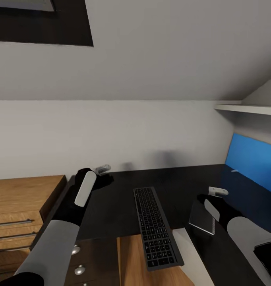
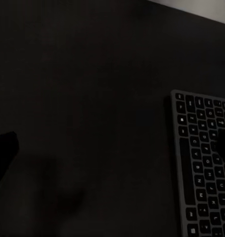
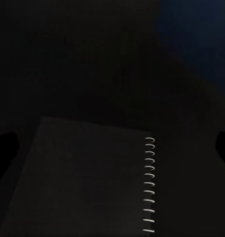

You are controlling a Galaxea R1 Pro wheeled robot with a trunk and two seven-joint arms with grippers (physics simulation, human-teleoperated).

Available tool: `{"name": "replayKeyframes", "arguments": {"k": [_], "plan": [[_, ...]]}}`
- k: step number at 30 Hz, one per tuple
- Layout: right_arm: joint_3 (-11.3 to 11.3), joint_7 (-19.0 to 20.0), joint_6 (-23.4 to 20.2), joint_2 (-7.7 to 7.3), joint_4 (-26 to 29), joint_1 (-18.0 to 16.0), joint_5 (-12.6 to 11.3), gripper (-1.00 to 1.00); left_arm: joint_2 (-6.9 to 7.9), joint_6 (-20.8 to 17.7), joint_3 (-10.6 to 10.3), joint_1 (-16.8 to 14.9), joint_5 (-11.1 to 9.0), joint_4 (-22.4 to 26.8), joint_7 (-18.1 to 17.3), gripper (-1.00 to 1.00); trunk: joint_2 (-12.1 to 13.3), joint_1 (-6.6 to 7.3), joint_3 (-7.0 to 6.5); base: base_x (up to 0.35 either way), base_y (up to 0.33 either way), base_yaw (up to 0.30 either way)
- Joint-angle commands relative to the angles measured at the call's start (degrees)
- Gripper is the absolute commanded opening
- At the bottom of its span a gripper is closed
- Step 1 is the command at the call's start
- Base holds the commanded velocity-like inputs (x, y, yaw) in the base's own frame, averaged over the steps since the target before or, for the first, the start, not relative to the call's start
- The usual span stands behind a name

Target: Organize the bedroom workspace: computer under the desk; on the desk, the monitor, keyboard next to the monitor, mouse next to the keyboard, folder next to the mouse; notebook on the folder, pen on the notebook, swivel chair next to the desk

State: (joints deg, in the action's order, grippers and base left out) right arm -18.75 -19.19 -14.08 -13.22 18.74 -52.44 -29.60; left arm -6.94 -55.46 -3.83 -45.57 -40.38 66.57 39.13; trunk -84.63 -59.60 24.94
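Hovering with jaws apart, your right gripper sits just above the notebook on the desk. Your left gripper hangs over the desk's far-left corner, state unclear. The keyboard overhangs the front edge.

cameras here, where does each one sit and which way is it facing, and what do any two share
Head view: from the robot's head, looking forward and down at the long black desk, flat dark grey keyboard and thin grey spiral-bound notebook; both arms show.
Left wrist view: on the left arm, looking down onto the desk beside the keyboard; a dark fingertip shows at the edge.
Right wrist view: on the right arm, looking down on the notebook; dark fingertips at both edges.
Shared: head and left wrist see the keyboard; head and right wrist the notebook.
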Motion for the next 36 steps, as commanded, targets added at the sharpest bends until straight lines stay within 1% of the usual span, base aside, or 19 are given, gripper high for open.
{"name": "replayKeyframes", "arguments": {"k": [1, 10, 14, 15, 16, 17, 18, 19, 20, 21, 22, 23, 24, 26, 30, 34, 36], "plan": [[-0.49, -0.37, -0.36, -0.06, 0.15, -0.03, -0.38, 1.0, 0.0, -0.08, -0.04, -0.05, -0.57, 0.05, 0.6, 1.0, -0.46, -0.23, 0.25, 0.0, 0.0, 0.0], [-0.62, -0.33, -0.34, -0.05, 0.18, -0.03, -0.37, 1.0, -0.05, -0.2, 0.07, -0.05, -0.68, -0.18, 0.61, 1.0, -4.07, -2.2, 1.87, 0.0, 0.0, 0.0], [-0.66, -0.34, -0.34, -0.05, 0.16, -0.03, -0.34, 1.0, 0.0, -0.89, -0.13, -0.31, -0.73, -1.87, 0.6, 1.0, -5.67, -3.08, 2.59, 0.0, 0.0, 0.0], [-0.67, -0.34, -0.34, -0.05, 0.16, -0.03, -0.32, 1.0, 0.05, -1.46, -0.16, -1.79, -0.74, -3.99, 0.58, 1.0, -6.07, -3.3, 2.77, 0.0, 0.0, 0.0], [-0.67, -0.33, -0.33, -0.05, 0.16, -0.03, -0.31, 1.0, 0.13, -1.85, -0.18, -4.07, -0.74, -7.02, 0.56, 1.0, -6.47, -3.52, 2.95, 0.0, 0.0, 0.0], [-0.67, -0.33, -0.33, -0.05, 0.16, -0.03, -0.3, 1.0, 0.16, -1.97, -0.19, -5.32, -0.76, -8.77, 0.53, 1.0, -6.87, -3.74, 3.13, 0.0, 0.0, 0.0], [-0.67, -0.33, -0.33, -0.05, 0.17, -0.03, -0.3, 1.0, 0.19, -2.15, -0.17, -8.02, -0.92, -12.53, 0.49, 1.0, -7.27, -3.96, 3.31, 0.0, 0.0, 0.0], [-0.67, -0.33, -0.33, -0.05, 0.17, -0.03, -0.29, 1.0, 0.21, -2.21, -0.16, -9.48, -1.11, -14.49, 0.48, 1.0, -7.68, -4.18, 3.49, 0.0, 0.0, 0.0], [-0.71, -0.33, -0.33, -0.05, 0.17, -0.03, -0.29, 1.0, 0.21, -2.3, -0.15, -12.71, -1.77, -18.55, 0.49, 1.0, -8.08, -4.4, 3.67, 0.0, 0.0, 0.0], [-0.72, -0.32, -0.33, -0.04, 0.17, -0.03, -0.29, 1.0, 0.2, -2.32, -0.14, -14.45, -2.27, -20.63, 0.49, 1.0, -8.48, -4.62, 3.84, 0.0, 0.0, 0.0], [-0.75, -0.31, -0.33, 0.01, 0.12, -0.03, -0.29, 1.0, 0.24, -2.34, 0.09, -23.32, -6.29, -30.76, 0.55, 1.0, -8.88, -4.84, 4.02, 0.0, 0.0, 0.0], [-0.75, -0.18, -0.33, 0.02, 0.1, -0.03, -0.29, 1.0, 0.25, -2.32, 0.14, -26.49, -8.19, -33.84, 0.62, 1.0, -9.28, -5.06, 4.2, 0.0, 0.0, 0.0], [-0.74, -0.09, -0.33, 0.02, 0.1, -0.03, -0.29, 1.0, 0.24, -2.31, 0.15, -27.88, -9.04, -35.04, 0.65, 1.0, -9.68, -5.28, 4.38, 0.0, 0.0, 0.0], [-0.64, 0.88, -0.33, -0.02, 0.12, -0.02, -0.38, 1.0, 0.15, -2.3, 0.2, -32.46, -11.66, -38.26, 0.73, 1.0, -10.48, -5.72, 4.74, 0.0, 0.0, 0.0], [-0.49, 2.36, -0.33, -0.07, 0.15, -0.03, -0.6, 1.0, 0.13, -2.24, 0.22, -34.19, -12.65, -38.98, 0.74, 1.0, -12.09, -6.59, 5.46, 0.0, 0.0, 0.0], [-0.31, 3.43, -0.28, -0.21, 0.2, -0.03, -0.87, 1.0, 0.25, -2.06, 0.36, -34.81, -12.97, -39.04, 0.52, 1.0, -12.09, -6.59, 5.46, 0.0, 0.0, 0.0], [0.17, 3.61, -0.14, -0.34, 0.22, -0.03, -0.97, 1.0, 0.69, -2.0, 0.38, -34.91, -12.97, -39.05, 0.34, 1.0, -12.09, -6.59, 5.46, 0.0, 0.0, 0.0]]}}
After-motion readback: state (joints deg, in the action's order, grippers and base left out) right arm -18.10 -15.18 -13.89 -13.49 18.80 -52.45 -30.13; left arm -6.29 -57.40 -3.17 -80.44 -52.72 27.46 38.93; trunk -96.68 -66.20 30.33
